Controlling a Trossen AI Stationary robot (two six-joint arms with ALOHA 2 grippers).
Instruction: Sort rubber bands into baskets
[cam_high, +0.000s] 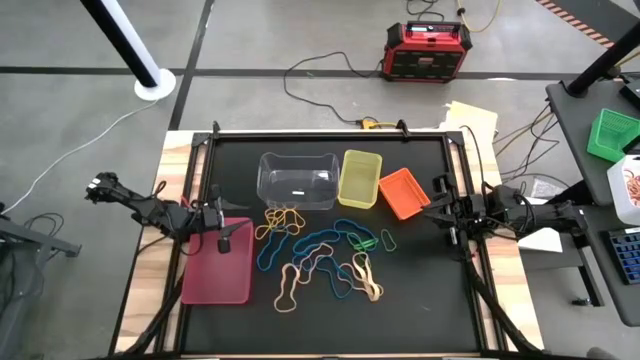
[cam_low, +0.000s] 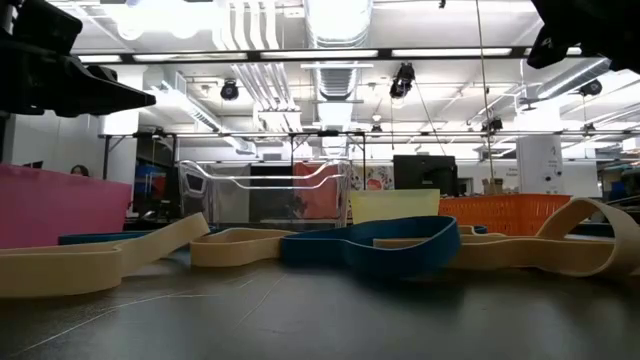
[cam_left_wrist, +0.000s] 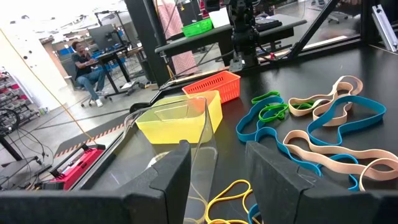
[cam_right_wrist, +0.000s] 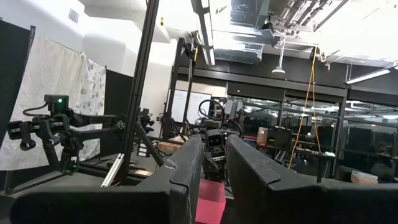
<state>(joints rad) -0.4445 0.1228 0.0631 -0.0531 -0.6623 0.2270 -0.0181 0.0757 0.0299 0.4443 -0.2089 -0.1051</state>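
Several rubber bands lie loose on the black mat (cam_high: 420, 310) in a pile (cam_high: 320, 255): yellow (cam_high: 283, 218), blue (cam_high: 318, 243), tan (cam_high: 298, 282) and green (cam_high: 366, 240). At the far side stand the clear tub (cam_high: 297, 180), the yellow-green bin (cam_high: 360, 178) and the orange bin (cam_high: 403, 192). The pink-maroon tray (cam_high: 217, 272) lies at the left. My left gripper (cam_high: 228, 238) is open and empty above the tray's far right corner, facing the pile (cam_left_wrist: 298, 137). My right gripper (cam_high: 432, 210) is open and empty beside the orange bin, held above the mat.
Black frame rails run along the mat's left and right edges (cam_high: 470, 250). A green crate (cam_high: 612, 135) stands on a side table at the right. A red device (cam_high: 428, 50) and cables lie on the floor beyond. A person (cam_left_wrist: 84, 62) sits in the room behind.
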